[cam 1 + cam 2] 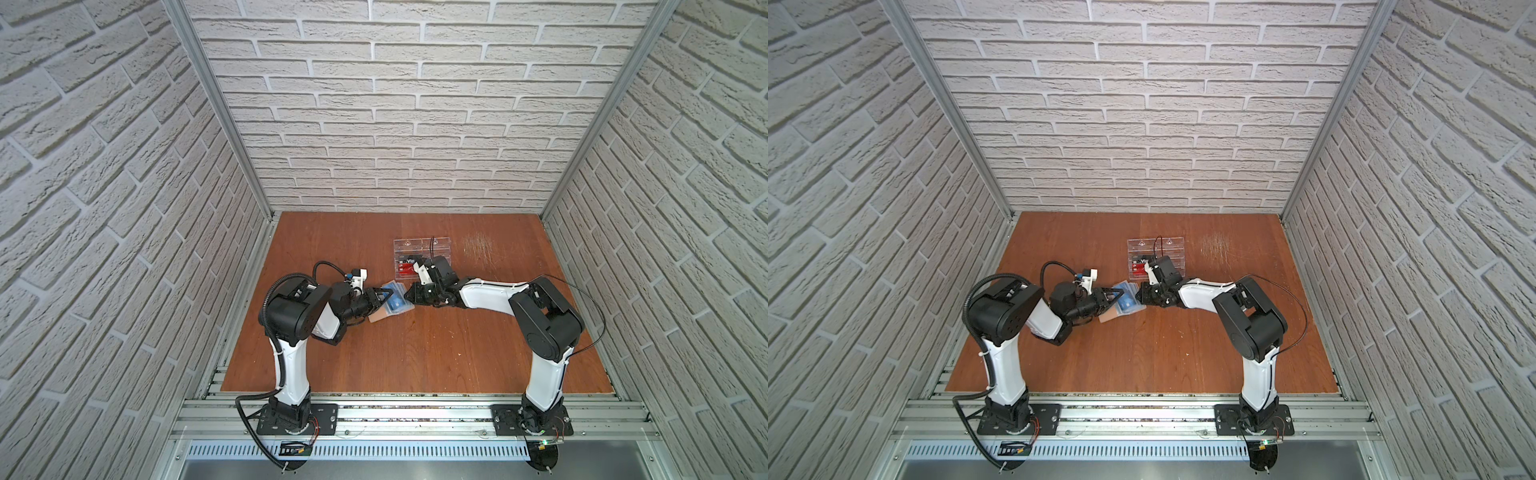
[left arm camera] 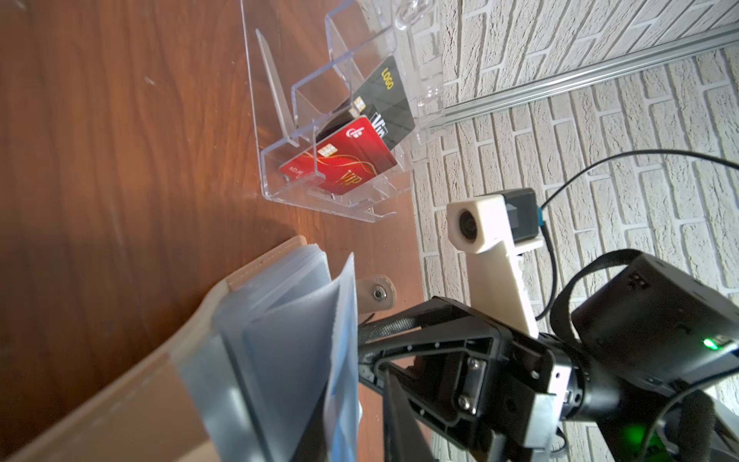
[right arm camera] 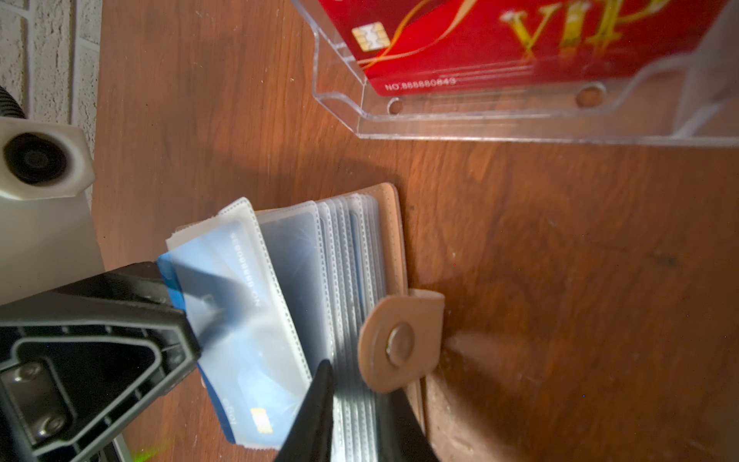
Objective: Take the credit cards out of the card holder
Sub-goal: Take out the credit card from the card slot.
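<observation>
1. On the left part of the brown desk point(image 1: 415, 353), the left fingers point(image 3: 140, 284) are closing, still part open, around one frosted sleeve page of the card holder. One finger lies on top of the page. The other shows as a dark shape through the plastic.
2. The card holder point(image 3: 394, 232), a beige booklet, lies open on the desk near the middle, between the two arms. Its frosted sleeves are fanned out.
3. A credit card point(image 3: 256, 360), light blue, sits inside the sleeve between the left fingers. One darker blue corner of it comes out beside the left finger. On the card I read white characters "NO.8888", and the rest is too blurred. A gold chip is also on it.
4. The right fingers point(image 3: 316, 408) are clamped on the pack of other sleeves, which stands between them. The snap tab point(image 3: 400, 344) with its metal button lies just beside them.
5. Behind the right wrist, a clear acrylic rack point(image 3: 480, 126) stands on the desk. In its front tier is a red card point(image 3: 520, 48) with "VIP" in gold and "NO.888880843" in white. One tier behind is a black card point(image 2: 384, 100) with "LOGO" in yellow and "Vip" in white.
</observation>
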{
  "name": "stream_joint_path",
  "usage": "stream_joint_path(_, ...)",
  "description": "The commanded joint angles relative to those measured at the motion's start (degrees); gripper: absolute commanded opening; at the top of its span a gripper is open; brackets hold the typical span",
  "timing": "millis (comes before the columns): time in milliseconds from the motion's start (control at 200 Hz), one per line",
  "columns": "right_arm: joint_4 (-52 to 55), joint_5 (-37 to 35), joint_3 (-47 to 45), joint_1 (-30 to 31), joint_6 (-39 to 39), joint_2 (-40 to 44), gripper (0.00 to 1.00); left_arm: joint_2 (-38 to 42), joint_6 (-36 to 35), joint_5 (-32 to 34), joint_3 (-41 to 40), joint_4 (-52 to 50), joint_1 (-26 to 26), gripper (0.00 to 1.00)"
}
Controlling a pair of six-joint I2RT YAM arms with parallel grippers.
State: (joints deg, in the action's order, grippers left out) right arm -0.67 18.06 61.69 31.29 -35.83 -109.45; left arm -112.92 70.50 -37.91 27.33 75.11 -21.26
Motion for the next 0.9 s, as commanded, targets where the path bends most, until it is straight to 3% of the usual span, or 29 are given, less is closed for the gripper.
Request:
stream_joint_path(0, 4.36, -1.54, -1.05, 0.59, -0.55, -3.18, 0.20, 1.77, -1.20, -1.10, -0.95, 5.13, 0.50, 0.22)
stream_joint_path(895, 3.93, -1.15, -1.22, 0.45, -0.86, -3.49, 0.20, 2.54, -2.26, -0.87, -3.07, 5.07, 1.37, 0.15)
